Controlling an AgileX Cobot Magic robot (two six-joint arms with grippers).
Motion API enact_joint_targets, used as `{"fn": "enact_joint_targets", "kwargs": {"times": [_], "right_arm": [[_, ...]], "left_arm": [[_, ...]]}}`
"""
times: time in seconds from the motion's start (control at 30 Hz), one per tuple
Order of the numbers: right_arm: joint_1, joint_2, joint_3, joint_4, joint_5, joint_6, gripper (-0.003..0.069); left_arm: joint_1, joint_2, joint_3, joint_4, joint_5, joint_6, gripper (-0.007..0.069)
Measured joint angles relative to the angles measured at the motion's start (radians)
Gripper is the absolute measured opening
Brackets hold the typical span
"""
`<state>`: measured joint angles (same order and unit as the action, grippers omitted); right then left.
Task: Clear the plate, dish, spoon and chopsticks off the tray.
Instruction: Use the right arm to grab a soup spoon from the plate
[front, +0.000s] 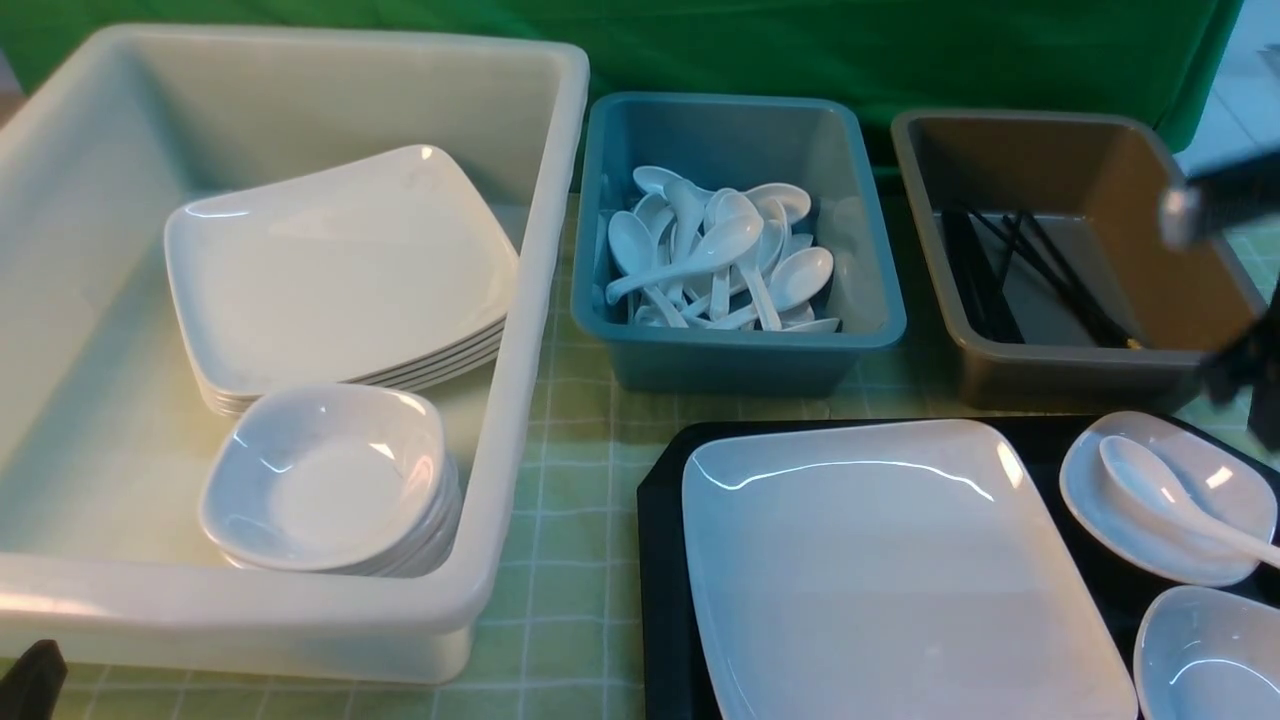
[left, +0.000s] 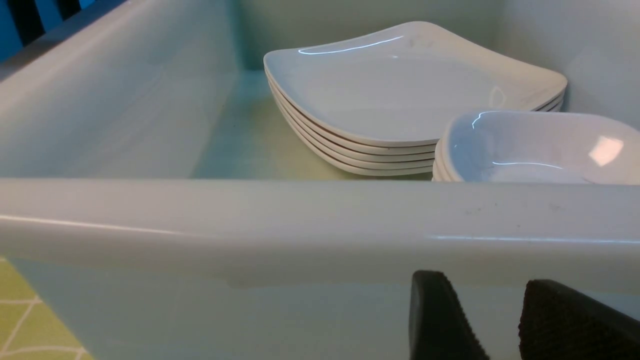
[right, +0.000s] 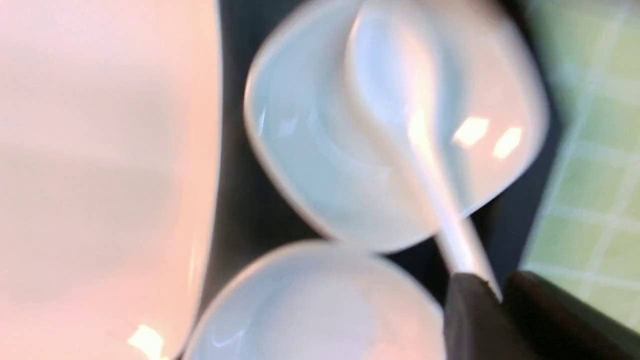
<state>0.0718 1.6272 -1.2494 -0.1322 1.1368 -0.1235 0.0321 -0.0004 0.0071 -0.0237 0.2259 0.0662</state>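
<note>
**Tray-clearing station: spoon lot, right side**

Green checked tablecloth (front: 575, 470) covered the table, with a plain green backdrop (front: 800, 50) behind.

- Large dark rectangular plastic tray (front: 660, 560), near right. It carried a large glossy white square plate (front: 880, 580) on its left part and two small deep white dishes on its right.
- Short glossy white soup spoon (front: 1150, 480), lying in the farther dish (front: 1095, 510). Long axis diagonal: bowl pointed far-left, handle ran near-right over the dish rim.
- Nearer dish (front: 1210, 655), nothing in it.
- Deep cream tub (front: 540, 300), left, held stacked plates (front: 330, 270) and stacked dishes (front: 320, 480).
- Teal tub (front: 740, 360), centre, held white spoons (front: 720, 250).
- Brown tub (front: 1050, 375), far right, held thin black chopsticks (front: 1050, 265).
- Left gripper (left: 500, 325): jaws apart, empty, outside the cream tub's near wall.
- Right gripper (right: 500, 305): in the air well above the spoon's handle, not gripping it.
</note>
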Motion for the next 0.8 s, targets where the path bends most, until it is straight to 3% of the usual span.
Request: {"fn": "enact_joint_targets", "kwargs": {"times": [0.13, 0.27, 0.47, 0.8], "right_arm": [[0.0, 0.001, 0.133, -0.056, -0.095, 0.006, 0.034], [0.0, 0.001, 0.158, -0.09, -0.146, 0.008, 0.0428], [0.0, 0.054, 0.158, -0.179, -0.16, 0.017, 0.0388], [-0.001, 0.171, 0.158, -0.189, -0.148, 0.018, 0.0351]], "left_arm": [[0.0, 0.0, 0.0, 0.0, 0.0, 0.0, 0.0232], [0.0, 0.0, 0.0, 0.0, 0.0, -0.002, 0.0232], [0.0, 0.0, 0.0, 0.0, 0.0, -0.001, 0.0232], [0.0, 0.0, 0.0, 0.0, 0.0, -0.001, 0.0232]]}}
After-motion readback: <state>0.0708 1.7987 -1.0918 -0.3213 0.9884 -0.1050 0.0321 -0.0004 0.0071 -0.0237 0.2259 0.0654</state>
